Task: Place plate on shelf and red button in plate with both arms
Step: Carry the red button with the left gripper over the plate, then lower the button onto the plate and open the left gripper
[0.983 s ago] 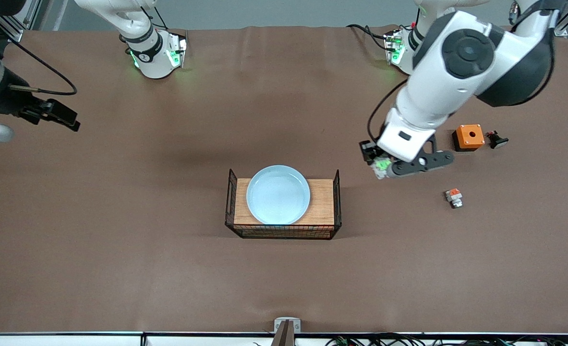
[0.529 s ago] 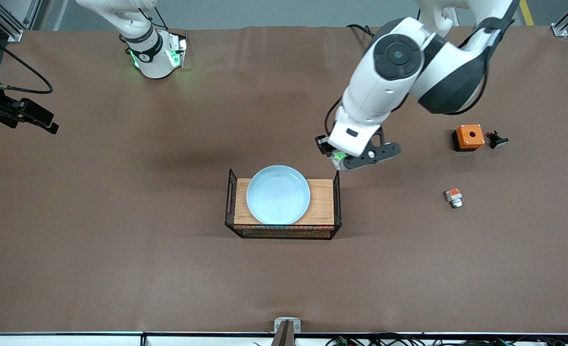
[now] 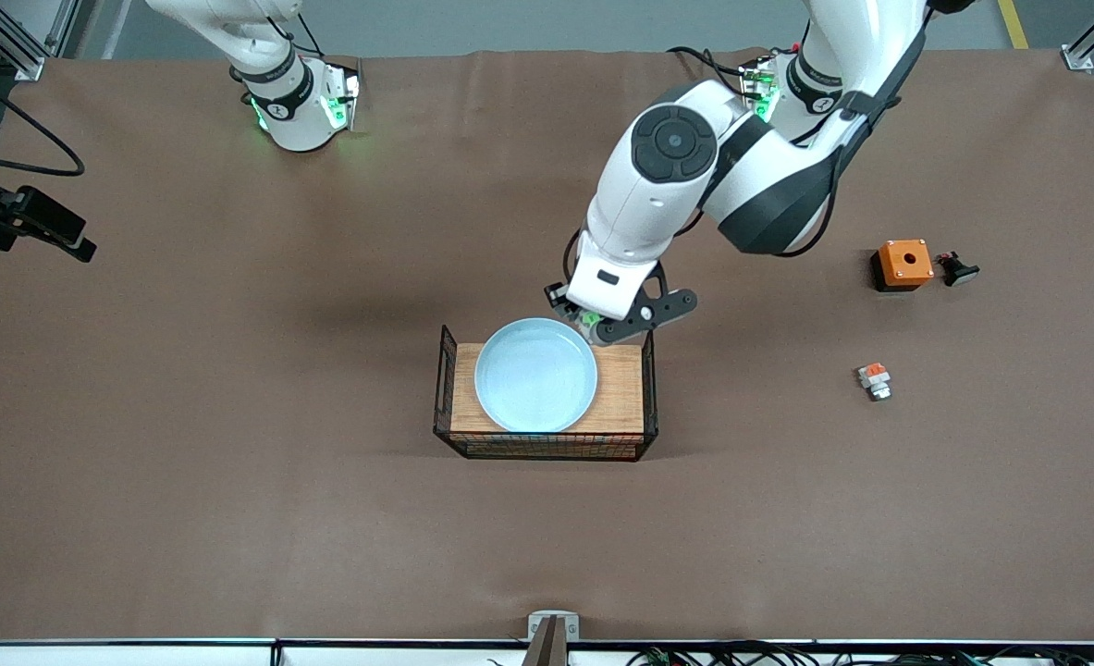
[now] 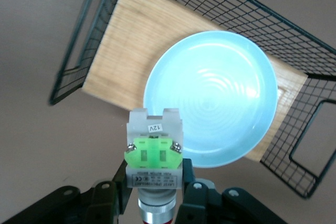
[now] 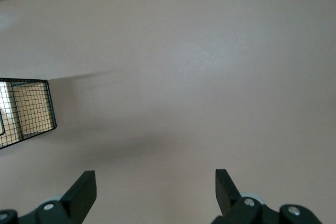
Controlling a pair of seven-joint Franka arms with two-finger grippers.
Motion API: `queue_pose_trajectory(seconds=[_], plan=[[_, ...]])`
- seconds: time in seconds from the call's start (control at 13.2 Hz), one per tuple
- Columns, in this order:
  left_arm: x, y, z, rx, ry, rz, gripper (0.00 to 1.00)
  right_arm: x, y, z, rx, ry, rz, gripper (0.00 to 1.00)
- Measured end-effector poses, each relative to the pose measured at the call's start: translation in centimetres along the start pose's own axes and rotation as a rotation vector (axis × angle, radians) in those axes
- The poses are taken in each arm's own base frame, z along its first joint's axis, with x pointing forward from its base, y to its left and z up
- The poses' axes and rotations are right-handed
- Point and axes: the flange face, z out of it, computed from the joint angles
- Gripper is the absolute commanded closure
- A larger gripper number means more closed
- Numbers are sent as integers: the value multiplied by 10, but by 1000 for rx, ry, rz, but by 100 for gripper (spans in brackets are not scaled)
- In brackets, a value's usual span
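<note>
The pale blue plate (image 3: 535, 375) lies on the wooden floor of a black wire basket (image 3: 620, 407) at the table's middle. My left gripper (image 3: 602, 326) is shut on the red button (image 3: 591, 320) and holds it in the air over the plate's rim, on the side toward the robots' bases. In the left wrist view the button (image 4: 155, 156) shows its white-grey body and green block between the jaws of the left gripper (image 4: 155, 174), with the plate (image 4: 210, 98) below. My right gripper (image 3: 70, 239) is open and empty over the right arm's end of the table, and its open fingers (image 5: 84, 190) show over bare table.
An orange box (image 3: 903, 264) and a small black piece with a pale head (image 3: 956, 268) sit toward the left arm's end. A small unit with an orange block (image 3: 874, 380) lies nearer the camera than them. The basket's corner (image 5: 26, 111) shows in the right wrist view.
My left gripper has carried the red button from the left arm's end to over the plate's rim. My right gripper has drawn back toward the table's edge.
</note>
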Motion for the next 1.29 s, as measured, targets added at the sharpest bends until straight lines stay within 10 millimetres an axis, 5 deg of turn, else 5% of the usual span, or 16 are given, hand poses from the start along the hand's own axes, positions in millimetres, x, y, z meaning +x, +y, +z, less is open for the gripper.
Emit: queue_pose_trajectory(seconds=[0.45,0.6,0.68,0.83,1.29], plan=[[-16,34,80,29,92,7,95,1,-1,-1,1,3,-2,0],[-11,35,90,18,97,2,83,1,-1,-1,1,3,-2,0],[-7,35,91,16,100,-3,66,1,-1,-1,1,3,-2,0],[-4,34,94,19,100,-7,2,1,-1,-1,1,3,-2,0],[4,34,72,17,112,-17,1,1,-4,-1,2,2,-8,0]])
